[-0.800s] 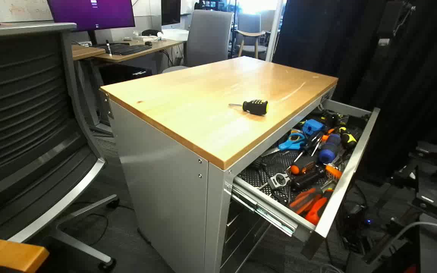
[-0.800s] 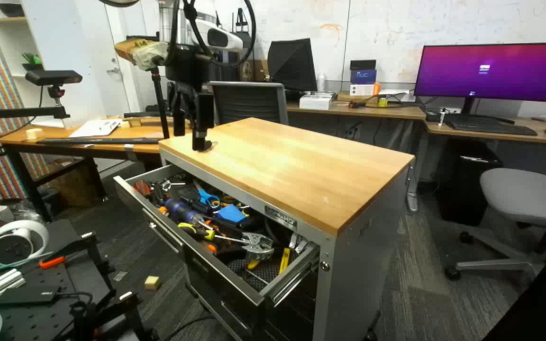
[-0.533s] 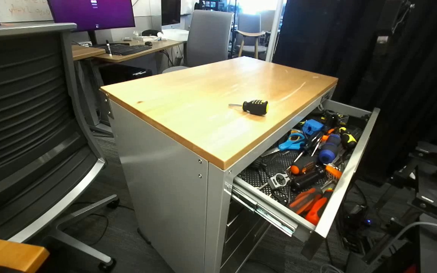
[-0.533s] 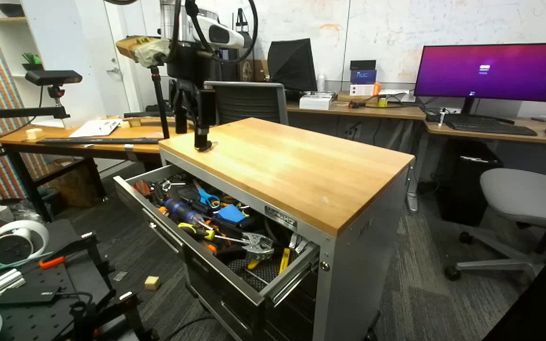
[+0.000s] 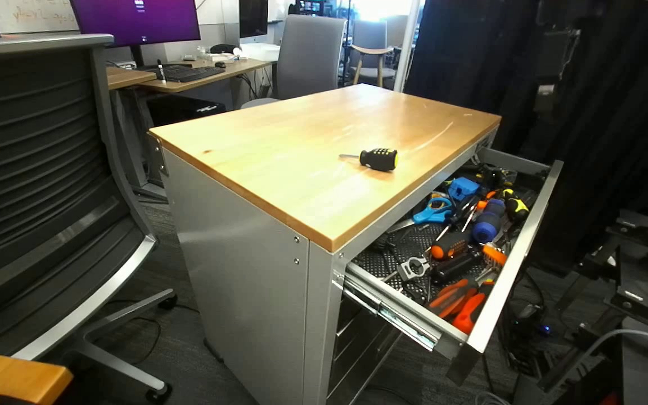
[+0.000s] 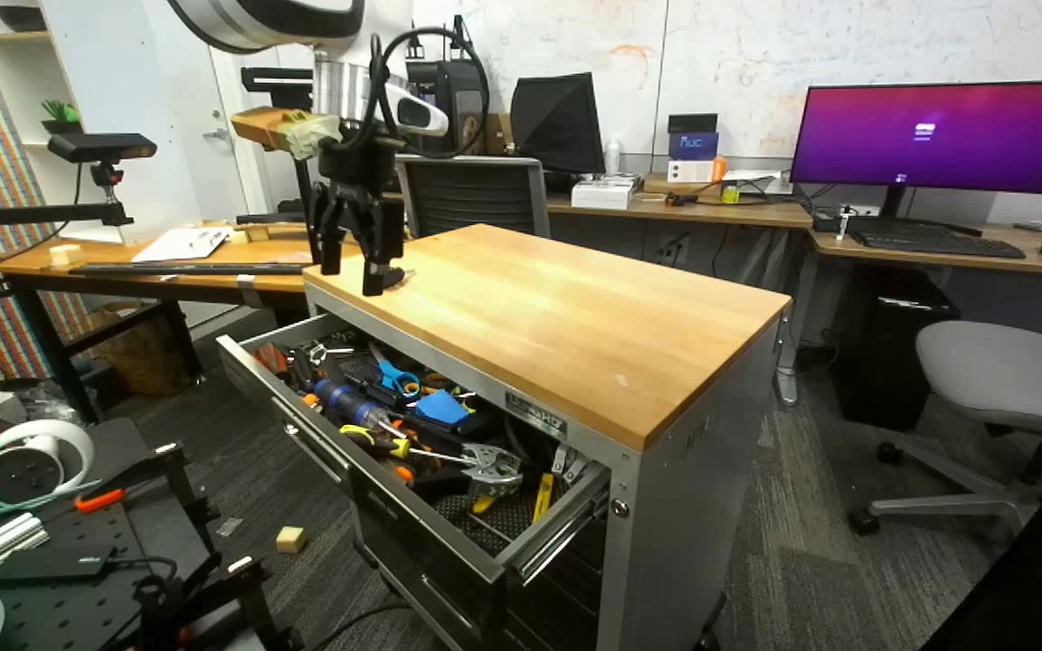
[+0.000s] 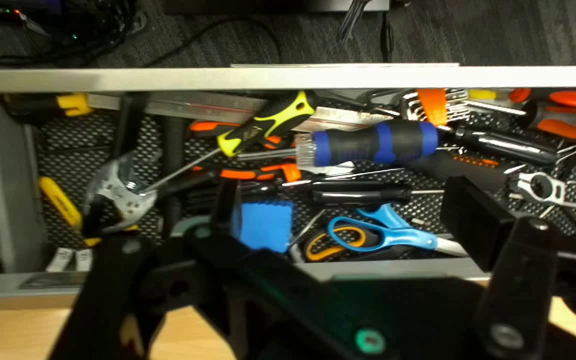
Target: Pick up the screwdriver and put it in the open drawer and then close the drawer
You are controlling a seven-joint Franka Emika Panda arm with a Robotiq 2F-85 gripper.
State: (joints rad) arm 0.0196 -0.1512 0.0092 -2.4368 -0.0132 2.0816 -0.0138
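Observation:
The short black and yellow screwdriver (image 5: 379, 159) lies on the wooden cabinet top (image 5: 279, 135), near the drawer side. It also shows as a small dark shape (image 6: 396, 278) just right of a fingertip in an exterior view. It is out of the wrist view. The drawer (image 5: 518, 256) is pulled open, and its front rim (image 7: 288, 78) spans the wrist view. My gripper (image 6: 352, 278) is open, points down and holds nothing. In the wrist view its fingers (image 7: 348, 210) are spread wide above the drawer. The gripper is hard to make out against the dark curtain in an exterior view.
The drawer holds blue scissors (image 7: 388, 232), a blue block (image 7: 266, 226), a blue-black screwdriver (image 7: 375, 143), a yellow-black screwdriver (image 7: 268, 122) and several other tools. A black chair (image 5: 48, 169) stands beside the cabinet. A dark equipment cart (image 6: 123, 551) stands near the drawer side.
In an exterior view, the arm and gripper have moved down and slightly left, so more of the screwdriver shows beside the fingertip. The screwdriver and the drawer have not moved.

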